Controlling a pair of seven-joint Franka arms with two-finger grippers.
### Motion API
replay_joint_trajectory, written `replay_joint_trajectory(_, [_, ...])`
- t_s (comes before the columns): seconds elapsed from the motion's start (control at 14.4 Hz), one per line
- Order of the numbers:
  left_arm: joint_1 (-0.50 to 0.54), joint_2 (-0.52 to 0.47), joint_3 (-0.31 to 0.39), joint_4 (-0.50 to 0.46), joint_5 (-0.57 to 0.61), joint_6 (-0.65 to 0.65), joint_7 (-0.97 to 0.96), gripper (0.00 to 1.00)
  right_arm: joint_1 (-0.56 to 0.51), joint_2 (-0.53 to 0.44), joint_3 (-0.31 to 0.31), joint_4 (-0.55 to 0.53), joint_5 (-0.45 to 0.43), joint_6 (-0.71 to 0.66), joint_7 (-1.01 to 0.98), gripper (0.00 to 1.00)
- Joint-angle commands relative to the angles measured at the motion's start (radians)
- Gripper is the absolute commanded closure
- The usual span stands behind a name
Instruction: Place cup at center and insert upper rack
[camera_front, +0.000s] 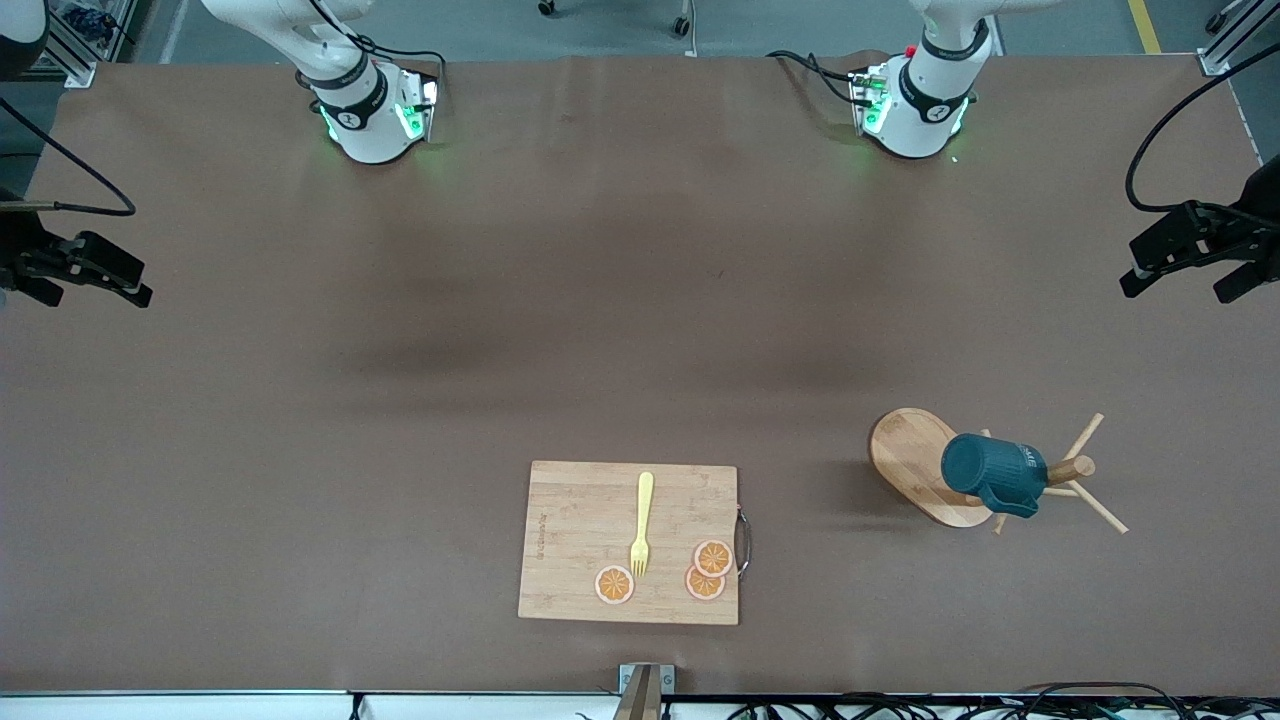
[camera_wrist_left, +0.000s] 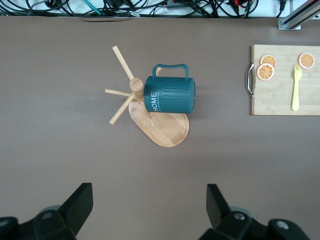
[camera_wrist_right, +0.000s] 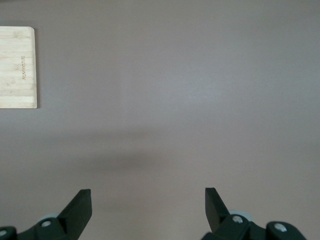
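The dark teal ribbed cup hangs sideways on a peg of the light wooden upper rack, which stands on the table toward the left arm's end. In the left wrist view the cup shows white "HOME" lettering and its small handle, above the rack's oval base; its inside is hidden. My left gripper hangs open and empty above the table's edge at the left arm's end, well apart from the rack; its fingers frame bare table. My right gripper hangs open and empty over the right arm's end.
A rectangular bamboo cutting board lies at mid-table, nearer the front camera, beside the rack. On it lie a yellow fork and three orange slices. Its metal handle faces the rack. Cables run along the table's edge nearest the front camera.
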Motion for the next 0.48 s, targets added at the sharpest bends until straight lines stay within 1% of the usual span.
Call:
replay_joint_trajectory(0.0, [-0.06,-0.018,0.053,-0.005,0.005,0.006,0.017,0.0,-0.004,-0.013,0.002,-0.003,-0.009,-0.002,-0.006,0.0])
replay_joint_trajectory(0.42, [-0.045,-0.012,0.058,-0.005,0.013,0.011,0.017,0.0,-0.004,-0.013,0.002,-0.003,-0.009,-0.002,-0.005,0.0])
